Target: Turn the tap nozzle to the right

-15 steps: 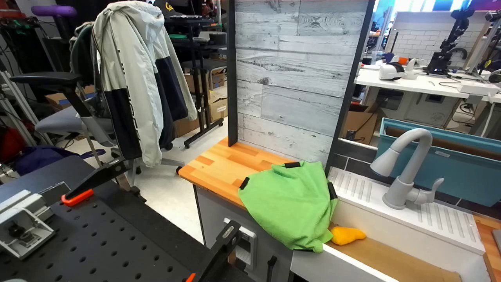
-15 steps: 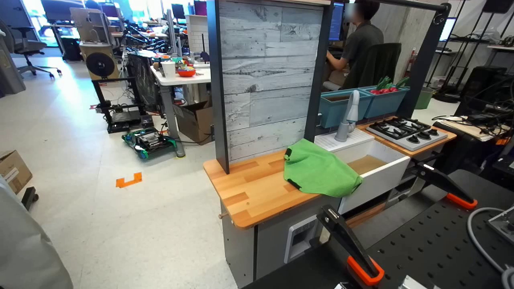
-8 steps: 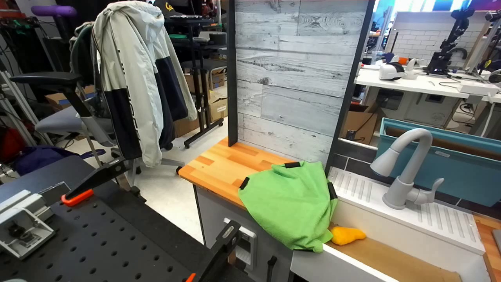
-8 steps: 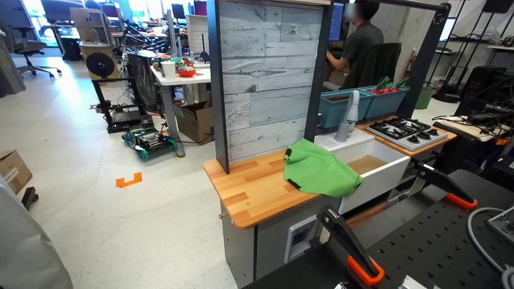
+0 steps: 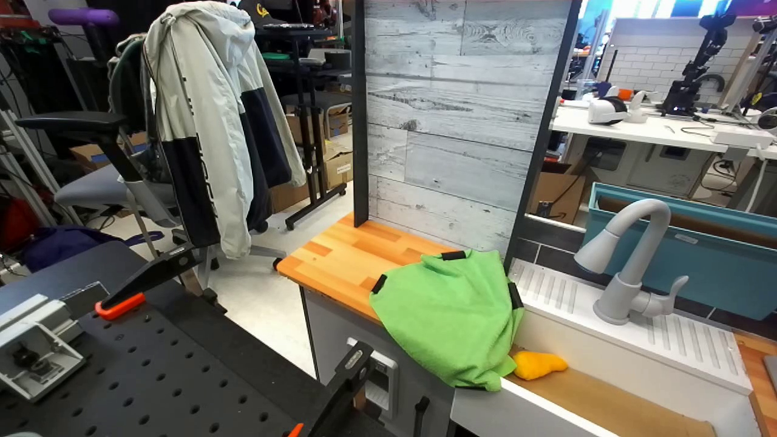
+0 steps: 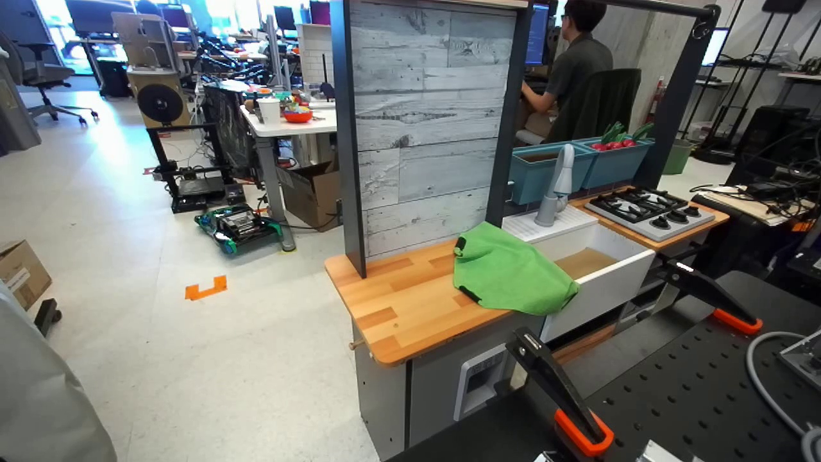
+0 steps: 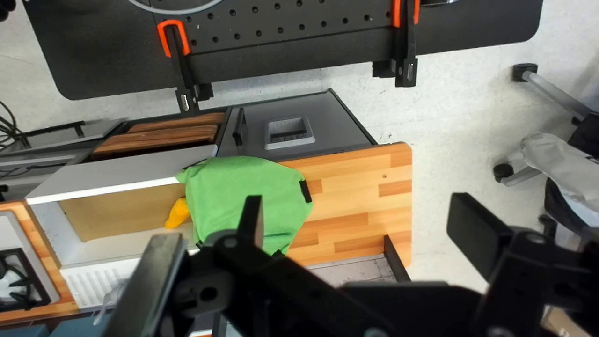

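At lower L of wrist view, tap nozzle (image 7: pixel 113 296) shows part-hidden by the tool (image 7: pixel 359 221), jaws wide apart, nothing held; reach prob. heads that way.

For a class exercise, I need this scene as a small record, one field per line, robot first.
Tool: black two-fingered gripper, open, holding nothing
Task target: light grey, matte, arched tap nozzle, pointing down and leftward in an exterior view
Contact: gripper not touching nozzle
Surface: orange-brown wooden countertop
Basin: white rectangular, brown-floored sink
Inside it: tapered yellow-orange item, kind unclear
Fabric: bright green cloth, lying across countertop and part of sink
Behind nozzle: teal rectangular planter box
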You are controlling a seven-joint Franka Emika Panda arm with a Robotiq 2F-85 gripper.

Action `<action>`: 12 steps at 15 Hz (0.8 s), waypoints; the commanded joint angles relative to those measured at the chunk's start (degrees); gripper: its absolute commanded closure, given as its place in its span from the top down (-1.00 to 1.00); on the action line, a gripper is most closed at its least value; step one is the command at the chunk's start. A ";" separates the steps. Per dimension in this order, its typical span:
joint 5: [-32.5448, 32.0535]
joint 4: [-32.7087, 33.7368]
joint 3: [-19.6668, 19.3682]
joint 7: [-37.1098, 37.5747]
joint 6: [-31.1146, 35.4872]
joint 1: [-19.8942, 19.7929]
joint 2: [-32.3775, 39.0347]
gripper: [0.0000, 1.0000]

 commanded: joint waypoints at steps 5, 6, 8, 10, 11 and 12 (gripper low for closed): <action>0.67 4.20 -0.84 6.44 8.30 -4.44 10.63 1.00; 0.69 4.98 -1.25 6.93 9.21 -5.15 12.50 1.00; 1.06 6.77 -2.24 7.60 10.52 -6.28 16.09 1.00; 1.23 8.84 -3.18 8.31 11.63 -7.22 19.74 1.00; 1.29 10.03 -3.75 8.73 12.03 -7.72 21.66 1.00; 1.18 11.44 -4.21 9.68 12.85 -8.35 23.91 1.00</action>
